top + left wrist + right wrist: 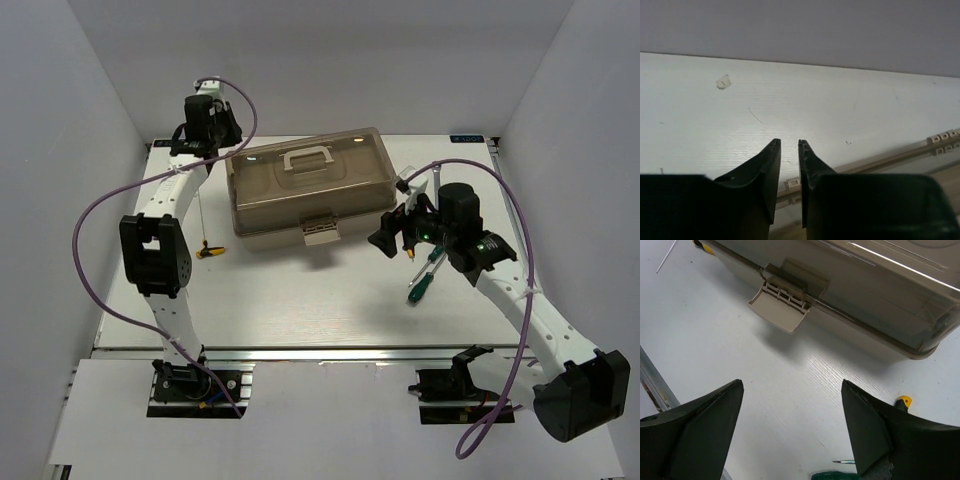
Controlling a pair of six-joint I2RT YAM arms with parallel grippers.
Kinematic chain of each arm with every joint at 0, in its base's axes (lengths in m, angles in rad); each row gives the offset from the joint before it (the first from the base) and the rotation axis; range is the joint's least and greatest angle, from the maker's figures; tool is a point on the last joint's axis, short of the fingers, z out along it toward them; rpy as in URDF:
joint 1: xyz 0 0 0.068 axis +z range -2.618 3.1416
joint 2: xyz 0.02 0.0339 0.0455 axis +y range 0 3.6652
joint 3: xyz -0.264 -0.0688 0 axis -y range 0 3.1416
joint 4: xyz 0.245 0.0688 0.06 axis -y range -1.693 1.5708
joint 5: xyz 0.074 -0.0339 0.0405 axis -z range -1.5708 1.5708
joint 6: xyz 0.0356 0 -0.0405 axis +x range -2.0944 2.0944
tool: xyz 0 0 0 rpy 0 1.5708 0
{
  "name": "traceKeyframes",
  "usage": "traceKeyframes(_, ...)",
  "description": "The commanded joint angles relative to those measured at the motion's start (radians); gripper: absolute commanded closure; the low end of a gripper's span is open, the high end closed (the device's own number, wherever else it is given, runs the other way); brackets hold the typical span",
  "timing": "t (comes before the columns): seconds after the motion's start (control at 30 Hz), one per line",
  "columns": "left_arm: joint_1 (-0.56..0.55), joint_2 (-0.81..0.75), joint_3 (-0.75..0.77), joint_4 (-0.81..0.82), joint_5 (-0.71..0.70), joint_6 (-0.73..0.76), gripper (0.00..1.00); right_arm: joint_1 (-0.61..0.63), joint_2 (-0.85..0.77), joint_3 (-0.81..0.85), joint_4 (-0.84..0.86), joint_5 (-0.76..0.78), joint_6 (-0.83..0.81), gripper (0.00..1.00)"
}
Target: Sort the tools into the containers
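The green-handled screwdriver [419,287] lay flat on the white table [300,310], in front of the toolbox's R end. Its handle pointed toward the near edge and its thin shaft ran up under the right gripper [792,384]. It's prob. light & stiff. The round handle would likely roll if nudged, and the shaft looks too thin and slick for a sure pinch. The fat handle, taken across its width near the middle, looks the best hold.

A small yellow-and-black tool [903,401] showed just past 1 finger in the right wrist view, mostly hidden.

A yellow-and-black T-handle hex key [208,250] lay well apart, L of the box and beside the left arm. Its hair-thin shaft pointed toward the far edge. It's prob. v. light and apt to skid, so the chunky T-handle is the sensible grip, not the wire-like shaft.

The beige toolbox with translucent brown lid [305,185] sat mid-table with the lid down, so it needs opening before anything goes in. Its beige latch [780,297] stuck out from the front wall; whether it was released I can't tell.

The right arm reached in from the near R corner, wrist high over the table, fingers aimed at the box front. Its jaws were wide apart w/ nothing between them. The left arm was stretched to the far L corner behind the box, its wrist facing the back wall [800,25]. The left gripper [789,145] showed only a slim gap, nothing in it
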Motion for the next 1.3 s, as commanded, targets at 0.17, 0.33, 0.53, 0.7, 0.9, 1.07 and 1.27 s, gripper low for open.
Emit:
traceKeyframes(0.17,-0.004,-0.084,-0.201,-0.043,0.323,-0.027,0.76,-0.004,-0.035,-0.011,0.05,0.044,0.001,0.15)
traceKeyframes(0.33,-0.015,-0.23,-0.436,0.021,0.425,-0.036,0.78,-0.01,-0.035,-0.02,0.04,0.092,0.038,0.16)
traceKeyframes(0.53,-0.075,-0.5,-0.701,0.06,0.42,-0.068,0.78,-0.03,-0.029,-0.074,0.05,0.219,0.128,0.17)
traceKeyframes(0.7,-0.128,-0.696,-0.879,0.083,0.382,-0.148,0.77,-0.044,-0.004,-0.1,0.073,0.302,0.171,0.17)
traceKeyframes(0.9,-0.154,-0.788,-0.912,0.092,0.347,-0.214,0.76,-0.083,0.086,-0.054,0.082,0.27,0.223,0.17)
traceKeyframes(1.07,-0.154,-0.832,-0.774,-0.008,0.094,-0.234,0.69,-0.128,0.163,0.012,0.089,0.192,0.268,0.18)
traceKeyframes(1.27,-0.153,-0.734,-0.538,-0.025,0.107,-0.254,0.46,-0.205,0.255,0.058,0.098,0.08,0.376,0.19)
